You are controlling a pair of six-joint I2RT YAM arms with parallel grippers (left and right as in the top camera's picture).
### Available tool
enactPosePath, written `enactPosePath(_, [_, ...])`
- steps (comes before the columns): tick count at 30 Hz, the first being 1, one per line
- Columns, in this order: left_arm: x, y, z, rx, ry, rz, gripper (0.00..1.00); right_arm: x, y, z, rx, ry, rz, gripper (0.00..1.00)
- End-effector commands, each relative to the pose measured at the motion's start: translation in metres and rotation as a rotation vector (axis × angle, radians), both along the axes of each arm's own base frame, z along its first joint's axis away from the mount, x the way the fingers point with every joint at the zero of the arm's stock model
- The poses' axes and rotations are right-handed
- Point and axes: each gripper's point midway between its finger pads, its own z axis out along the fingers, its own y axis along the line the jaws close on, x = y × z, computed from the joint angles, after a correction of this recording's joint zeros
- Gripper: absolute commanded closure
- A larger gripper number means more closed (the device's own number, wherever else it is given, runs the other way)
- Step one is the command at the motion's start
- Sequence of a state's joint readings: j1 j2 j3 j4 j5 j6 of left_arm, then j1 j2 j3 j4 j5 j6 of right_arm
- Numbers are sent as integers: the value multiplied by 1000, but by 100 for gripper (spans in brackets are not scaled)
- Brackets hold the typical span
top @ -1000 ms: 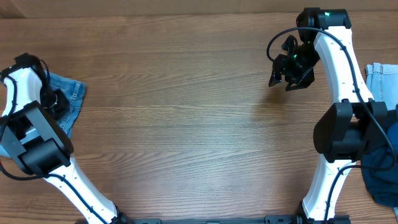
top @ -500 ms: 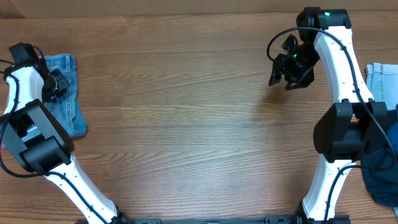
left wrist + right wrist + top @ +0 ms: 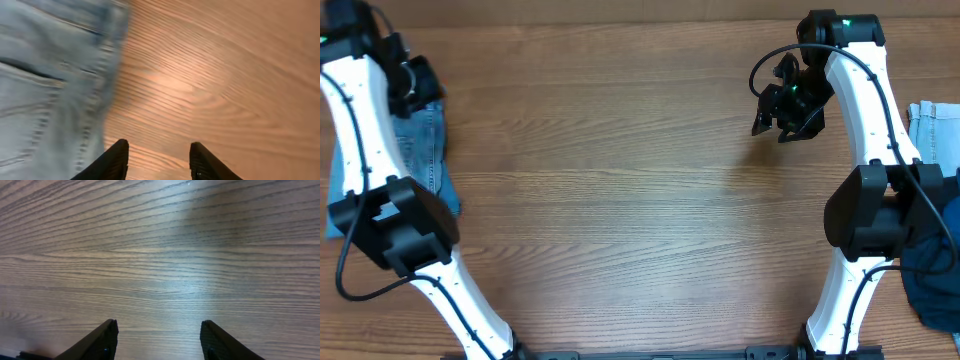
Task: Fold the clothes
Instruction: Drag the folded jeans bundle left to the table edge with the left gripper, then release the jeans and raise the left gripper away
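Note:
A light blue denim garment (image 3: 418, 160) lies folded at the far left of the wooden table, partly under my left arm; it also fills the left side of the left wrist view (image 3: 50, 85). My left gripper (image 3: 408, 80) is open and empty at the garment's far end, its fingertips (image 3: 157, 160) over bare wood beside the denim edge. My right gripper (image 3: 782, 110) hangs open and empty above bare wood at the far right, fingers apart in the right wrist view (image 3: 159, 340).
More clothes lie at the right edge: a light denim piece (image 3: 935, 125) and a dark blue garment (image 3: 932, 275), both partly behind my right arm. The wooden table (image 3: 620, 200) stretches between the arms.
My left arm has swung toward the far left corner, away from the denim garment, which now lies flat and longer along the left edge. My right arm has not moved.

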State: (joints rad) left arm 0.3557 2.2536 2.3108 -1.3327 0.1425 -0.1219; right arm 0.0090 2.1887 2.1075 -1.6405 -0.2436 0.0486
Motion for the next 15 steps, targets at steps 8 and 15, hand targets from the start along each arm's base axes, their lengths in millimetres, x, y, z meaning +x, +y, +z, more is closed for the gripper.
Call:
enactPosePath(8, [-70, -37, -115, -120, 372, -48, 42, 2, 1, 27, -2, -77, 4, 43])
enactPosePath(15, [-81, -4, -157, 80, 416, -25, 30, -1, 1, 27, -2, -64, 4, 43])
